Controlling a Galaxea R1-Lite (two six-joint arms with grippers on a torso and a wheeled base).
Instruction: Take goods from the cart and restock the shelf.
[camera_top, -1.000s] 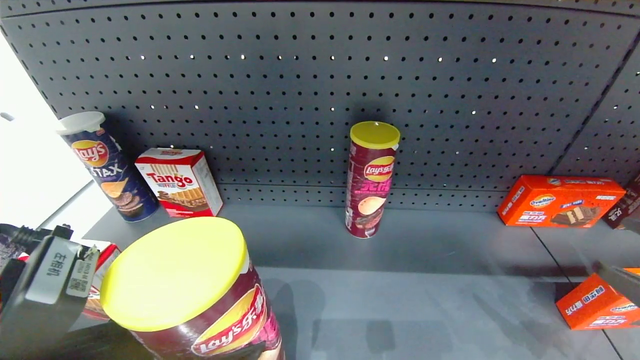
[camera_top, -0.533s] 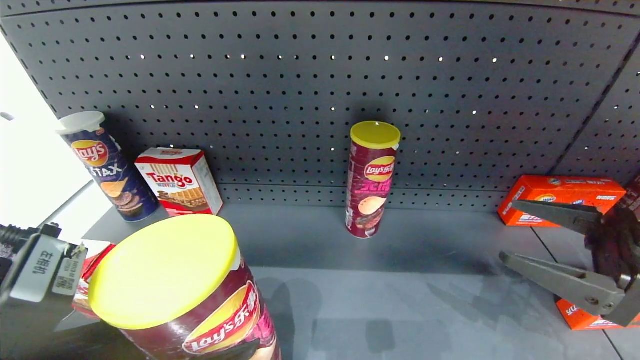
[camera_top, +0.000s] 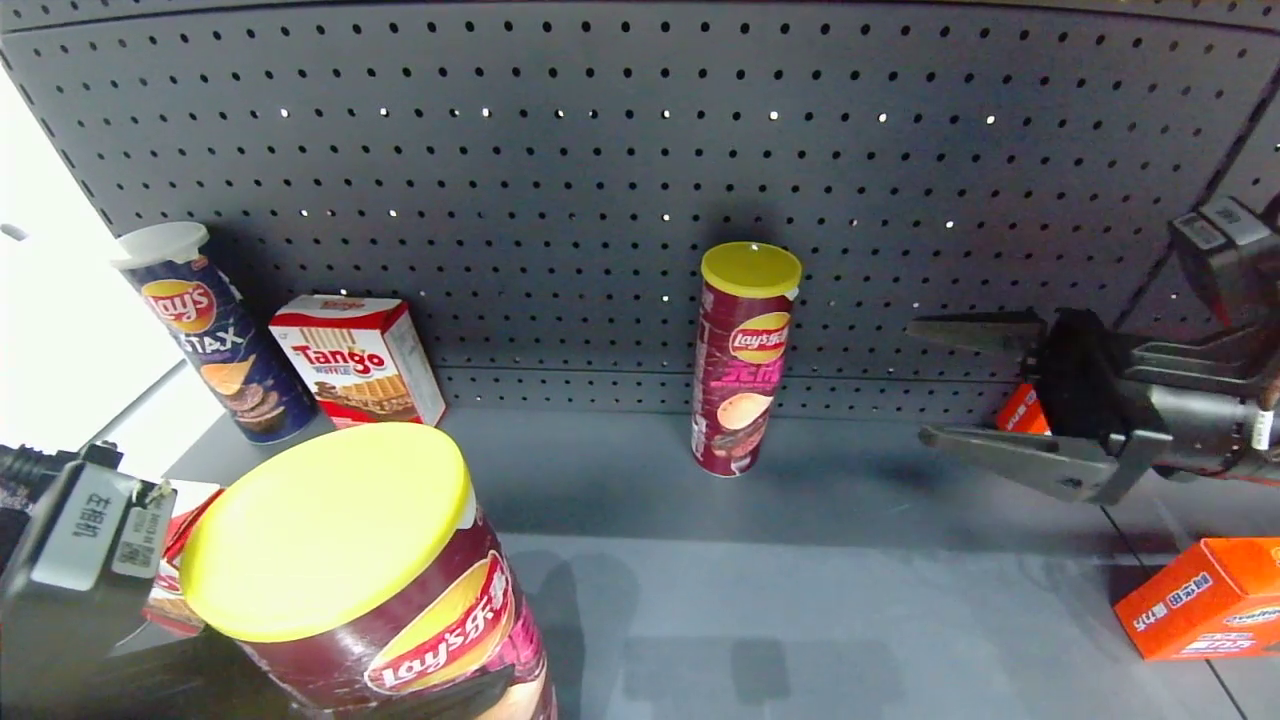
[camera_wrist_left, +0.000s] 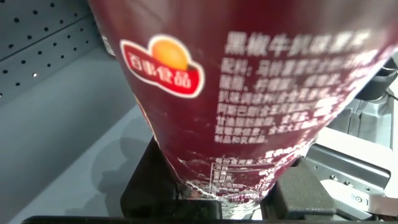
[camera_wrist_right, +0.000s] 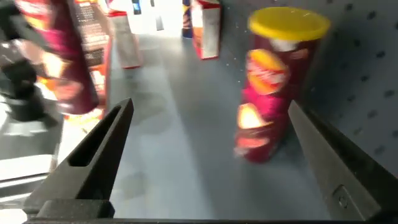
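A maroon chip can (camera_top: 370, 590) with a yellow lid stands upright at the lower left of the head view, above the shelf's front edge. My left gripper (camera_wrist_left: 224, 199) is shut on its lower part, and the can's body (camera_wrist_left: 249, 93) rises between the jaws. A second maroon chip can (camera_top: 745, 360) stands on the shelf against the back wall. My right gripper (camera_top: 925, 385) hangs open to that can's right, fingertips pointing at it, a short gap away. In the right wrist view the can (camera_wrist_right: 273, 87) stands beyond the open right gripper (camera_wrist_right: 211, 109).
A blue chip can (camera_top: 210, 330) and a red-and-white wafer box (camera_top: 365, 365) stand at the back left. An orange box (camera_top: 1020, 410) lies behind the right gripper, another orange box (camera_top: 1200, 600) at the front right. The pegboard wall (camera_top: 600, 150) closes the back of the grey shelf (camera_top: 800, 600).
My right gripper came into view at the lower right, then moved back and left toward the standing can, staying open. The held can shifted slightly left.
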